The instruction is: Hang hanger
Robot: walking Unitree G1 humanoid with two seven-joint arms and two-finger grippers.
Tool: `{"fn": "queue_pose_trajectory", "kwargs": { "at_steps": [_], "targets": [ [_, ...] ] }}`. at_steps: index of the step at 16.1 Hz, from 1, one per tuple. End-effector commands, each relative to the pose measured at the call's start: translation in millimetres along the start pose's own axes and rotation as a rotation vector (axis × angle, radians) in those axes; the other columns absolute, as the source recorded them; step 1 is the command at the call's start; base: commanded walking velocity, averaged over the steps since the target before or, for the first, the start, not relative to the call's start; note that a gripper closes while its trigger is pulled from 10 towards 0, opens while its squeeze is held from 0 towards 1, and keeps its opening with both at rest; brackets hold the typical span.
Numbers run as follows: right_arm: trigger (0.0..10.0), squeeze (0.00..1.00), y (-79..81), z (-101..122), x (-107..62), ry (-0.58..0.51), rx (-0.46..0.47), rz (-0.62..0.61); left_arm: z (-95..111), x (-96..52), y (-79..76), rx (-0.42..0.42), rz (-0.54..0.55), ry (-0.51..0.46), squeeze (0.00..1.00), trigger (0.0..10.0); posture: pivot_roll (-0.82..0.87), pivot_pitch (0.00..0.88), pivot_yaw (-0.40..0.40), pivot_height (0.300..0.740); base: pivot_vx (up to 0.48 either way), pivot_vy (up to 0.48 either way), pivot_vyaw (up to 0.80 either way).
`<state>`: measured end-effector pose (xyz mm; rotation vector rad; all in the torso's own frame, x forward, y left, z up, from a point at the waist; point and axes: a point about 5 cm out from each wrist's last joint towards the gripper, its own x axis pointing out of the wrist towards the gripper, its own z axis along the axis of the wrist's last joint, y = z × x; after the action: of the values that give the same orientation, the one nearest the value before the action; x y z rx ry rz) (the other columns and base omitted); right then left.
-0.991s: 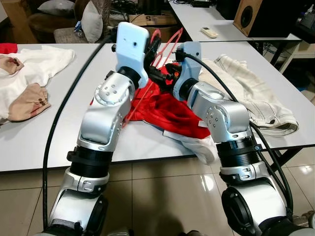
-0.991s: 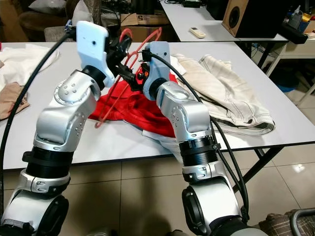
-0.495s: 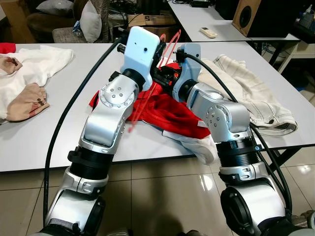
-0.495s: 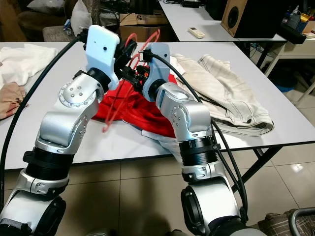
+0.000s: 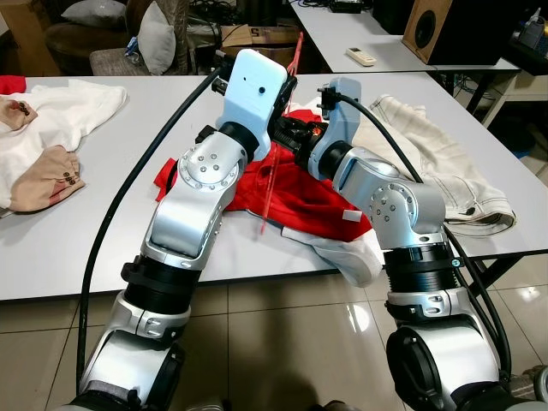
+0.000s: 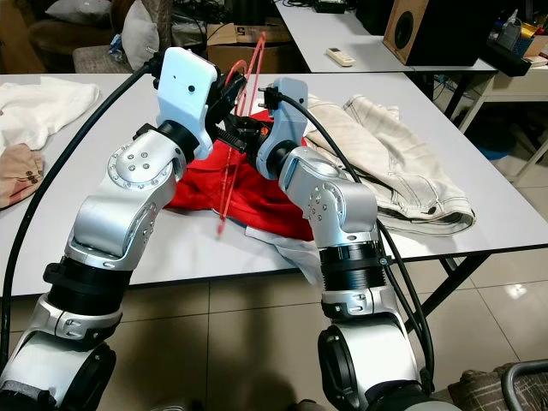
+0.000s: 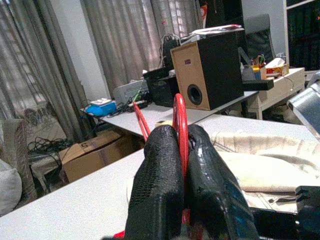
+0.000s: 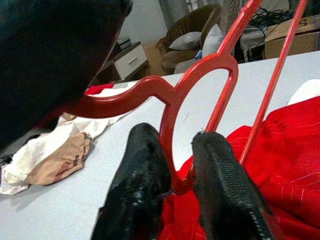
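Observation:
A red plastic hanger (image 5: 272, 184) stands nearly upright and edge-on above a crumpled red garment (image 5: 300, 197) on the white table (image 5: 86, 248). Its top pokes up behind my two wrists. My left gripper (image 7: 184, 145) is shut on a thin bar of the hanger, with the fingers (image 7: 160, 170) pinched together. My right gripper (image 8: 179, 137) is shut on the hanger's curved loop (image 8: 200, 75), just over the red cloth. Both grippers meet close together over the garment (image 6: 248, 133). The hanger's lower end (image 6: 221, 224) hangs free near the table top.
Beige trousers (image 5: 445, 171) lie on the table to the right. White and peach clothes (image 5: 43, 145) lie at the left. A second table behind holds a speaker (image 5: 445, 30) and a remote (image 5: 364, 56). A cardboard box (image 5: 248, 34) and an armchair stand behind.
My left wrist has swung to the right and turned, and the hanger has rotated from a splayed view to nearly edge-on. Its lower end moved right. Both grippers keep their hold.

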<state>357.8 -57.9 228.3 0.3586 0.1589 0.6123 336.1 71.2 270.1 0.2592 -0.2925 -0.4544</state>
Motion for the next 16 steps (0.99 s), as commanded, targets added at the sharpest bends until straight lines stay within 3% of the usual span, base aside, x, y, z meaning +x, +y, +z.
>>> {"fn": "queue_pose_trajectory", "kwargs": {
  "at_steps": [1, 5, 7, 10, 11, 13, 14, 15, 16],
  "targets": [
    [0.0, 0.00, -10.7, -7.8, -3.8, 0.042, 0.012, -0.041, 23.8, 0.2, 12.1, 0.054, 0.057, -0.096, 0.00, 0.0, -0.03, 0.000, -0.021, 0.740, 0.000, 0.000, 0.00],
    [0.0, 0.00, -3.8, -1.5, -3.4, 0.009, -0.064, 0.035, 23.3, -0.6, 23.6, 0.033, 0.106, -0.086, 0.00, 0.2, -0.03, 0.000, -0.030, 0.740, 0.000, 0.000, 0.00],
    [0.0, 0.00, -0.1, 1.2, -3.0, -0.005, -0.067, 0.063, 22.8, -1.5, 28.3, 0.024, 0.120, -0.082, 0.00, 3.3, -0.03, 0.000, -0.033, 0.740, 0.000, 0.000, 0.00],
    [0.0, 0.00, 3.4, 3.1, -3.2, -0.015, -0.098, 0.094, 17.1, -3.9, 39.3, -0.003, 0.173, -0.056, 0.00, 4.9, -0.03, 0.000, -0.031, 0.740, 0.000, 0.000, 0.00],
    [0.0, 0.00, 3.5, 3.3, -3.6, -0.018, -0.099, 0.100, 16.3, -3.8, 40.2, -0.009, 0.176, -0.051, 0.00, 9.5, -0.03, 0.000, -0.030, 0.740, 0.000, 0.000, 0.00],
    [0.0, 0.00, 3.4, 3.6, -3.8, -0.021, -0.099, 0.105, 14.9, -3.4, 39.9, -0.046, 0.160, -0.052, 0.01, 10.0, -0.03, 0.000, -0.030, 0.740, 0.000, 0.000, 0.00],
    [0.0, 0.00, 3.4, 4.4, -3.4, -0.023, -0.101, 0.107, 13.1, -4.6, 42.6, -0.088, 0.170, -0.047, 0.65, 10.0, -0.03, 0.000, -0.031, 0.740, 0.000, 0.000, 0.00],
    [0.0, 0.00, 3.3, 5.2, -3.2, -0.026, -0.106, 0.110, 11.5, -6.3, 45.2, -0.117, 0.159, -0.049, 1.00, 10.0, -0.03, 0.000, -0.031, 0.740, 0.000, 0.000, 0.00],
    [0.0, 0.00, 2.9, 6.3, -3.2, -0.028, -0.111, 0.114, 10.0, -8.4, 47.6, -0.143, 0.135, -0.051, 1.00, 10.0, -0.03, 0.000, -0.031, 0.740, 0.000, 0.000, 0.00]
  ]
}}
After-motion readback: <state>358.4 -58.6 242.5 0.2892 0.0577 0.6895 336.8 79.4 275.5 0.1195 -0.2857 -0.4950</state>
